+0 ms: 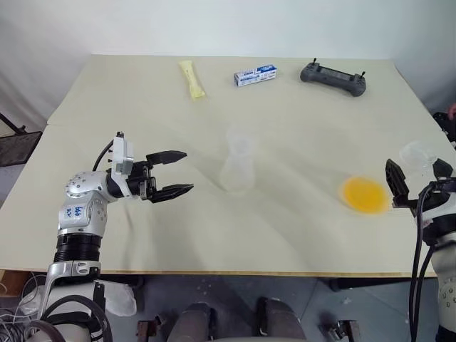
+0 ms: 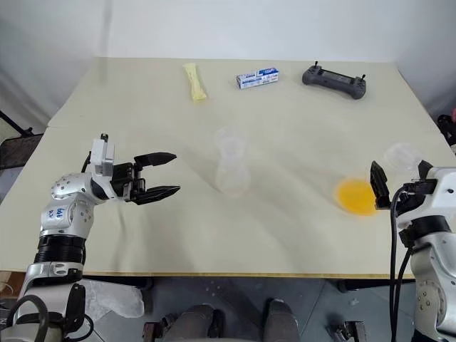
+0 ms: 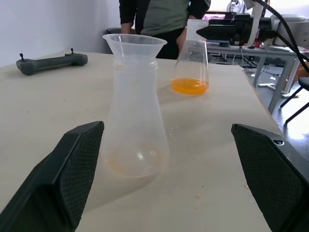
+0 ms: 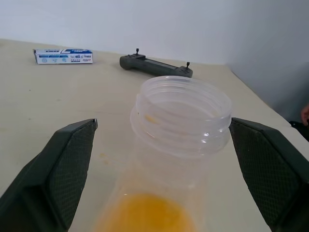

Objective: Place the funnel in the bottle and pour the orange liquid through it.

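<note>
One step looks done: the funnel (image 3: 134, 44) already sits in the mouth of the bottle (image 3: 135, 121), which stands mid-surface; pouring is left, since the orange liquid (image 1: 364, 194) still pools in the flask (image 4: 179, 140) at about four o'clock from the bottle. The right gripper (image 4: 164, 169) has its fingers spread wide on either side of the flask's neck, not touching it. The left gripper (image 1: 174, 172), fingers open and empty, points at the bottle from nine o'clock, well apart.

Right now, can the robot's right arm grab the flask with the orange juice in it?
Probably yes. The right gripper has its fingers open on either side of the flask holding the orange liquid, and nothing stands between them.
</note>
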`<state>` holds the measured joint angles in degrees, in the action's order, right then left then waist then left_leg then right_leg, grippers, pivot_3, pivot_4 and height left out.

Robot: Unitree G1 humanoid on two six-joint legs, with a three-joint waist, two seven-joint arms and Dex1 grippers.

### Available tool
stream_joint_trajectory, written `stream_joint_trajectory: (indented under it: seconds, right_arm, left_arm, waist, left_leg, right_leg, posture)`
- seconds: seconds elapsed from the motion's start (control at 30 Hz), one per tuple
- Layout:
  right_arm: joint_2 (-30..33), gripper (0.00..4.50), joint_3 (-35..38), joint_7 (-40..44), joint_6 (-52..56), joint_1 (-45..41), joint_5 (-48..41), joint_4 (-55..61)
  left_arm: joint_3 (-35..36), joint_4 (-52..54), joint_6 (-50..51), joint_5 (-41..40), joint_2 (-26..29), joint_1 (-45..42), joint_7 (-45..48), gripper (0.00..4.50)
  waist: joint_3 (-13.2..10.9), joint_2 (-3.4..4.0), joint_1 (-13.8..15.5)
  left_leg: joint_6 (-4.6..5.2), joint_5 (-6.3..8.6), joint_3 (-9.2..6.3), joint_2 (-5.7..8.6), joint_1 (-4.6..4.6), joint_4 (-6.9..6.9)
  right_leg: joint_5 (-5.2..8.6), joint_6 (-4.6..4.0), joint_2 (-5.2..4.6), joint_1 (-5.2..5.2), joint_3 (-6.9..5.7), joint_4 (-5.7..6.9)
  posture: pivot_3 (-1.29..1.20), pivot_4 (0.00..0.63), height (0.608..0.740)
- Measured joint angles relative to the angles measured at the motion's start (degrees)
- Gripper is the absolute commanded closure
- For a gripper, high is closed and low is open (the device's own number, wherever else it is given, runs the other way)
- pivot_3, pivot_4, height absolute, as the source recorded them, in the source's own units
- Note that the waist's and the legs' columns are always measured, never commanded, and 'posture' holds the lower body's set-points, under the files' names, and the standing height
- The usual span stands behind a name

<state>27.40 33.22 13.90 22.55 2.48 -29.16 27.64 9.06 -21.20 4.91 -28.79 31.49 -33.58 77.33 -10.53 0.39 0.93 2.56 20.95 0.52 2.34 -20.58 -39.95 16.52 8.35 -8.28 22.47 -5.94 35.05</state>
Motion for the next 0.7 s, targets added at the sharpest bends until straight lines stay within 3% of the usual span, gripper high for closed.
stream_joint_trajectory:
  seconds: [0.4,0.7]
  right_arm:
    - [-1.7,0.01,1.0,-2.6,1.5,3.9,-2.0,5.7]
    - [-1.2,0.01,2.0,-2.5,2.0,3.7,-3.3,3.0]
  left_arm:
    - [0.0,0.0,0.0,0.0,-0.4,0.0,-0.3,0.00]
    - [0.0,0.0,0.0,0.0,-1.1,0.0,-0.7,0.00]
  waist:
    - [0.0,0.00,0.3]
    - [0.0,0.00,0.3]
  left_leg:
    - [0.00,0.00,0.01,0.01,-0.01,0.01]
    - [0.00,0.00,0.01,0.02,-0.03,0.01]
  right_leg:
    - [0.00,0.00,0.00,0.00,0.00,-0.04]
    - [0.00,0.00,0.00,0.00,0.00,-0.05]
  posture:
    - [0.00,0.150,0.740]
    - [0.00,0.150,0.740]
